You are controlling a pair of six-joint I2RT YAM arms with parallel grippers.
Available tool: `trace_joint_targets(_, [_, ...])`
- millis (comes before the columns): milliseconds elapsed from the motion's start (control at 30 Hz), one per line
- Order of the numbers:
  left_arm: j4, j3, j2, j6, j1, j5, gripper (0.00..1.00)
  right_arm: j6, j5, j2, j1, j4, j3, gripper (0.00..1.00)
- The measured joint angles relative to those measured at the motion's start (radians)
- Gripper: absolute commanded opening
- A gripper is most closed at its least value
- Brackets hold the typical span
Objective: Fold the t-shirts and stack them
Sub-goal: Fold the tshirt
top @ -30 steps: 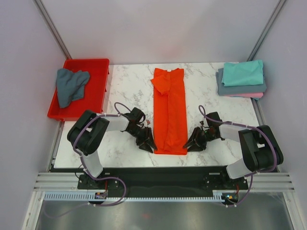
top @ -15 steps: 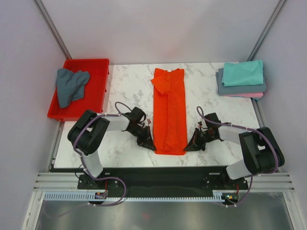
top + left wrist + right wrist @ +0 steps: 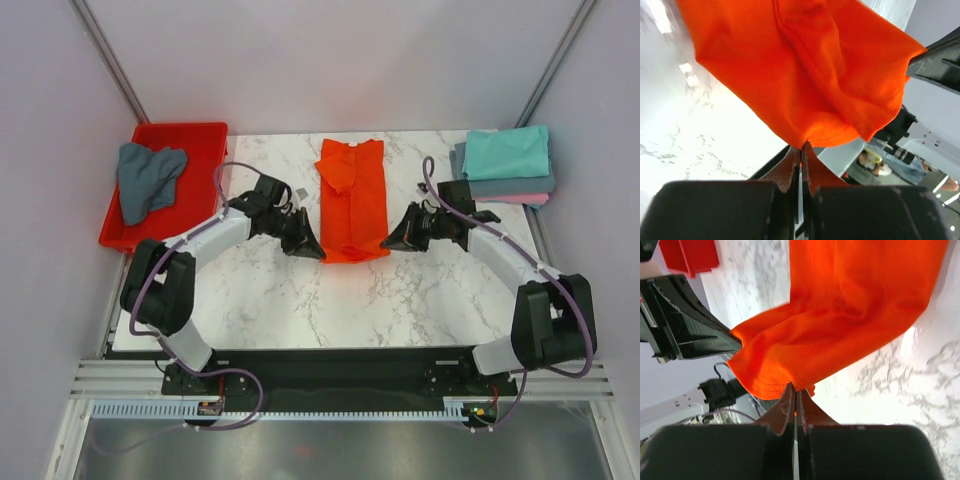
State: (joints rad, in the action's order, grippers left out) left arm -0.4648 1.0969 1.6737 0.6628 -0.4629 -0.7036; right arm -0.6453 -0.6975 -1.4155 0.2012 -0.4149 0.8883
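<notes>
The white marbled table [image 3: 300, 290] fills the middle of the top view, with both arms reaching out over it from the near edge. At its far left corner sits a red plastic tray [image 3: 112, 232], partly over the table's left edge. A slate grey-blue t-shirt [image 3: 147, 178] lies crumpled inside the tray, toward its far end. The orange-red t-shirt [image 3: 352, 200] lies on the far middle of the table, folded lengthwise into a narrow band. Its collar end is toward the far edge and a sleeve is turned in over its upper left part. Its near end is raised off the table and held at both corners. At the far right corner is a stack of folded shirts: a teal shirt [image 3: 508, 152] on top, a grey-blue one [image 3: 500, 186] under it and a pink one [image 3: 520, 199] showing as a thin edge at the bottom. The left hand [image 3: 308, 245] is at the near left corner of the orange-red t-shirt. In its wrist view its fingers [image 3: 790, 167] are pressed together with the hem of the cloth [image 3: 805, 65] pinched between them, and the cloth bulges out ahead. The right hand [image 3: 392, 240] is at the near right corner, facing the left one across the shirt. Its fingers [image 3: 785, 407] are likewise clamped tight on the hem of the cloth [image 3: 850, 315], which drapes away from them down to the table.
</notes>
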Motion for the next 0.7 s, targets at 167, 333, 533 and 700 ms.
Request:
trace_joint_targets(167, [-0.035,0.163,0.048,-0.060,0.050,0.035,0.02,0.026,0.016,-0.100,-0.055,0.023,0.137,0.00])
trace_joint_targets(333, [-0.050,0.373,0.170,-0.124,0.083,0.062,0.02,0.042,0.023,-0.239,-0.085,0.050,0.257,0.00])
trace_joint_targets(533, [-0.064,0.554,0.322,-0.175,0.114,0.085,0.02,0.068,0.025,-0.418,-0.087,0.082,0.448,0.00])
trace_joint_targets(700, [-0.067,0.661,0.425,-0.195,0.128,0.103,0.02,0.082,0.025,-0.557,-0.087,0.109,0.594,0.00])
